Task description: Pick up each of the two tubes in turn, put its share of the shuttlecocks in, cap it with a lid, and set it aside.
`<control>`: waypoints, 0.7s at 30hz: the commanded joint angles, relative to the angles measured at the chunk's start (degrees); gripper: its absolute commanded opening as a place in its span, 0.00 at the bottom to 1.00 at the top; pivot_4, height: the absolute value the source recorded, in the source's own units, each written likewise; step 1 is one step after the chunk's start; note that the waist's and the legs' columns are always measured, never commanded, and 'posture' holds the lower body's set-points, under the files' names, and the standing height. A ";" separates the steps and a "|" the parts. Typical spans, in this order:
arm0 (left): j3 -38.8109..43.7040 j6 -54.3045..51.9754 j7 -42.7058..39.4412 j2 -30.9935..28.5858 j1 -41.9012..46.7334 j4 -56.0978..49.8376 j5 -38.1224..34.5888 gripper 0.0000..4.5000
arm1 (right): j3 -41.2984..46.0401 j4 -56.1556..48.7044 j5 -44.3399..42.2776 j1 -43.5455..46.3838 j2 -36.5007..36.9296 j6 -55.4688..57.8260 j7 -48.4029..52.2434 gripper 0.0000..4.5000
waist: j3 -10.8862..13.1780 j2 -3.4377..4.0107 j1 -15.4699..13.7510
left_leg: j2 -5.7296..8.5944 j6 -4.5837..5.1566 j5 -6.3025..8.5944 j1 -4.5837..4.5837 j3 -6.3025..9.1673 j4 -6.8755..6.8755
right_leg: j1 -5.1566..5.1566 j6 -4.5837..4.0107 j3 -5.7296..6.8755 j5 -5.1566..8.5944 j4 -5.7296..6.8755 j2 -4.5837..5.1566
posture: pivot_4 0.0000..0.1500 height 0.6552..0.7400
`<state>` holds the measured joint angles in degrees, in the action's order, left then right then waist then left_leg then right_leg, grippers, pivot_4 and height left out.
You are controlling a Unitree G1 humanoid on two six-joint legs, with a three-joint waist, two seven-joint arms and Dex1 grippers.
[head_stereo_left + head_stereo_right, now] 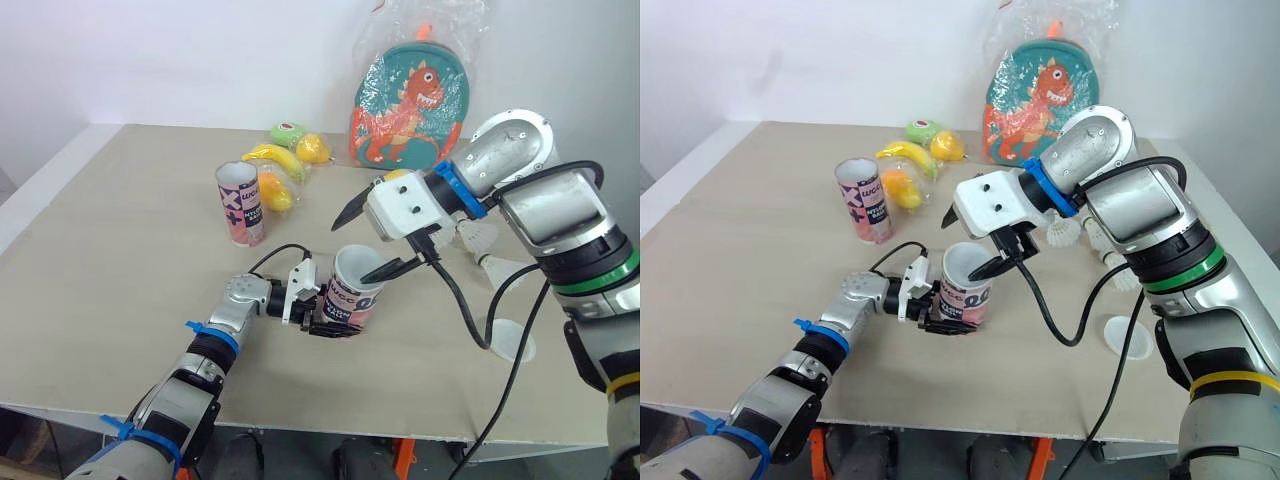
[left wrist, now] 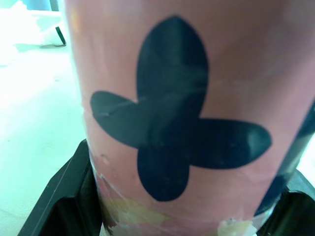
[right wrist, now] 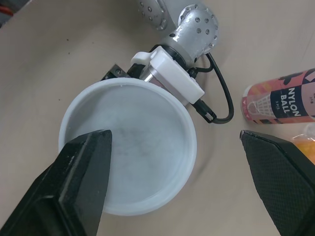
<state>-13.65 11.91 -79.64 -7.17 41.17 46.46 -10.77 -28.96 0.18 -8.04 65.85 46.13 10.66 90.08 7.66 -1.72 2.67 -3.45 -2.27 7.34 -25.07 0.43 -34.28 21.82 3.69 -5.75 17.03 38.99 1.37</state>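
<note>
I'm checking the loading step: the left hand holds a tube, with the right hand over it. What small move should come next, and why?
Probably move the right hand over to the shuttlecocks and take one. It hangs open and empty above the tube gripped by the left hand, and the lid lies unused on the table.

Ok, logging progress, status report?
Left gripper shut on tube. Right gripper open over its top. Shuttlecocks, lid on table. Second tube upright beyond.

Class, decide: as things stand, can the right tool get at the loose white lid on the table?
Probably yes: the right tool is open and empty, and the lid lies uncovered beside that arm; only its cable hangs close.
</note>
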 commanded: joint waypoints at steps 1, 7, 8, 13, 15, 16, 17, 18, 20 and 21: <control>-0.83 -1.88 0.79 -0.27 -1.48 2.23 2.26 0.76 | -1.19 1.49 0.82 -1.77 -1.44 2.19 2.42 0.99 | -0.12 -0.09 0.00 | -0.01 0.00 0.01 0.01 0.00 0.00 | 0.00 -0.01 0.00 0.00 0.00 0.00 | 1.00 0.88; -0.82 -1.91 0.69 -0.26 -1.50 2.21 2.47 0.76 | 4.47 1.70 -6.93 2.21 0.54 7.41 2.42 0.99 | 0.05 0.12 -0.06 | -0.02 0.00 0.02 -0.12 -0.08 0.03 | 0.15 -0.04 -0.04 -0.01 0.00 0.03 | 1.00 0.88; -0.82 -1.92 0.64 -0.26 -1.49 2.20 2.51 0.76 | 5.15 1.40 -8.22 2.50 1.08 8.29 2.42 0.99 | 0.09 0.16 -0.11 | -0.01 0.01 0.01 -0.14 -0.08 0.04 | 0.17 -0.06 -0.03 0.00 0.00 0.02 | 1.00 0.88; -0.79 -1.84 0.35 -0.33 -1.32 2.42 2.71 0.76 | 7.29 0.74 -10.39 2.55 3.31 9.85 2.42 0.81 | 0.15 0.24 -0.17 | 0.03 0.09 0.02 -0.23 -0.07 0.06 | 0.21 0.01 -0.06 0.08 -0.01 0.02 | 1.00 0.88; -0.85 -1.74 0.22 -0.39 -1.29 2.50 2.80 0.76 | 8.12 -0.06 -10.88 2.06 3.76 10.48 2.42 0.58 | 0.16 0.25 -0.15 | 0.04 0.09 0.03 -0.23 -0.07 0.06 | 0.22 0.05 -0.07 0.11 -0.01 0.03 | 1.00 0.88; -0.85 -1.72 0.16 -0.41 -1.22 2.57 2.83 0.76 | 8.63 -0.77 -11.36 1.74 3.92 11.00 2.42 0.49 | 0.18 0.28 -0.12 | 0.04 0.09 0.03 -0.23 -0.07 0.06 | 0.23 0.05 -0.07 0.11 -0.01 0.03 | 1.00 0.88; -0.84 -1.73 0.12 -0.40 -1.15 2.65 2.86 0.76 | 9.10 -1.51 -11.86 1.41 4.00 11.55 2.42 0.40 | 0.21 0.32 -0.12 | 0.04 0.06 0.04 -0.22 -0.07 0.06 | 0.24 0.04 -0.08 0.11 -0.01 0.03 | 1.00 0.88; -0.83 -1.74 0.09 -0.38 -1.07 2.72 2.89 0.76 | 9.45 -2.26 -12.31 1.08 4.11 12.06 2.42 0.28 | 0.22 0.34 -0.12 | 0.04 0.05 0.05 -0.23 -0.07 0.06 | 0.24 0.04 -0.08 0.10 -0.01 0.03 | 1.00 0.88; -0.82 -1.69 -0.03 -0.42 -1.02 2.81 2.94 0.76 | 9.78 -3.65 -12.86 0.38 4.34 12.69 2.42 0.14 | 0.23 0.34 -0.12 | 0.04 0.05 0.05 -0.23 -0.07 0.06 | 0.24 0.04 -0.08 0.10 -0.01 0.03 | 1.00 0.88; -0.82 -1.66 -0.04 -0.42 -0.89 2.93 2.99 0.76 | 9.64 -4.94 -13.31 -0.43 4.47 13.17 2.42 0.02 | 0.23 0.34 -0.12 | 0.04 0.05 0.05 -0.23 -0.07 0.06 | 0.24 0.04 -0.07 0.11 -0.01 0.03 | 1.00 0.88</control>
<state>-13.29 11.42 -80.56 -6.80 41.23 46.20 -10.69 -21.82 -2.47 -20.08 65.44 49.81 23.01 90.28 7.89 -1.38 2.55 -3.42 -2.23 7.40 -25.30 0.36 -34.22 22.06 3.73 -5.83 17.14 38.98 1.40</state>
